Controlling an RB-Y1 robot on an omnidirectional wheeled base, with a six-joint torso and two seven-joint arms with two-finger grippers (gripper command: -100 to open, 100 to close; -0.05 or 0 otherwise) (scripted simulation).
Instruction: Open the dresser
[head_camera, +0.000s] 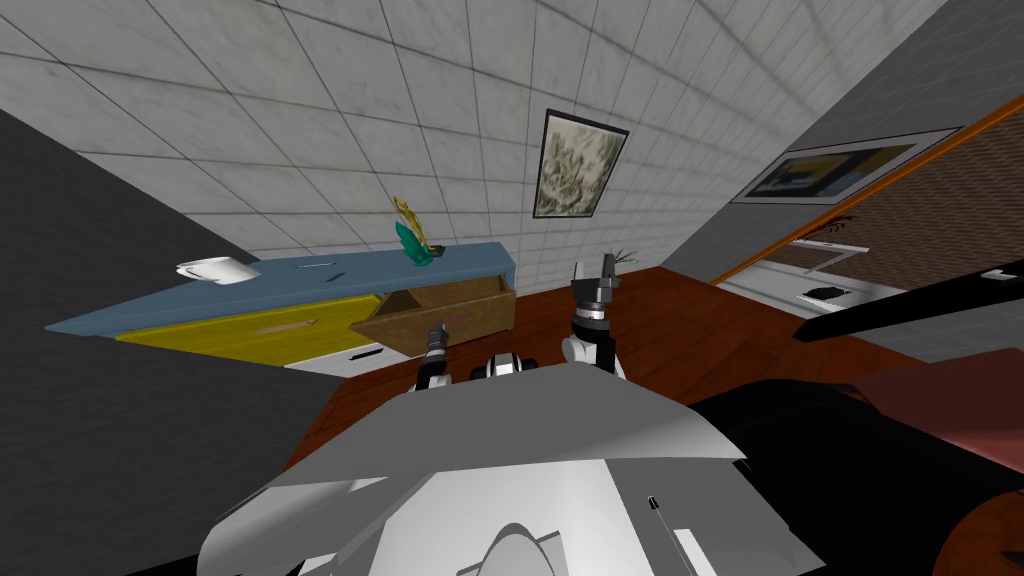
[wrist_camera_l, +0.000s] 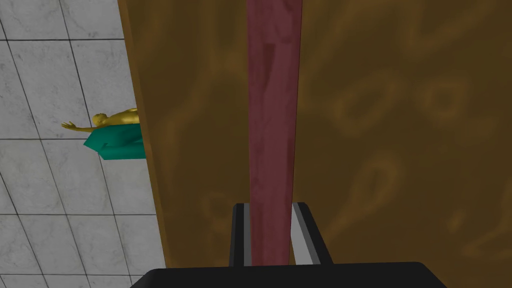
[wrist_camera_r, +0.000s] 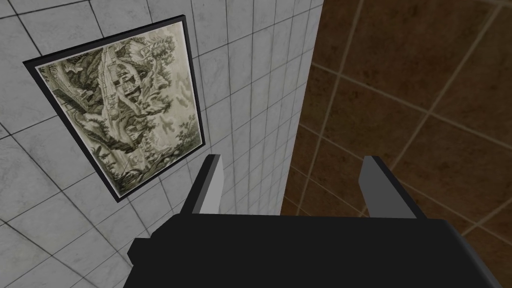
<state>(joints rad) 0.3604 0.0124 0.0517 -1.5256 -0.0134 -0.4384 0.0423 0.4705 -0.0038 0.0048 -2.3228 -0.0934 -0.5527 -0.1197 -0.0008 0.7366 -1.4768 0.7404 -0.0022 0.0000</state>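
Observation:
The dresser (head_camera: 300, 275) has a blue top, a yellow drawer front on the left and a brown drawer (head_camera: 440, 315) on the right that stands pulled out from the body. In the left wrist view the brown drawer front (wrist_camera_l: 390, 125) is close up, and a dark red bar handle (wrist_camera_l: 272, 115) runs along it. My left gripper (wrist_camera_l: 270, 230) is shut on that handle, one finger pressed to each side. In the head view the left gripper (head_camera: 437, 330) touches the drawer front. My right gripper (wrist_camera_r: 292, 182) is open and raised to the right of the drawer, holding nothing.
On the dresser top stand a white cup (head_camera: 215, 269) and a gold figure on a green base (head_camera: 413, 238). Red-brown floor (head_camera: 700, 320) lies to the right of the dresser. A black bar (head_camera: 900, 305) crosses at the far right.

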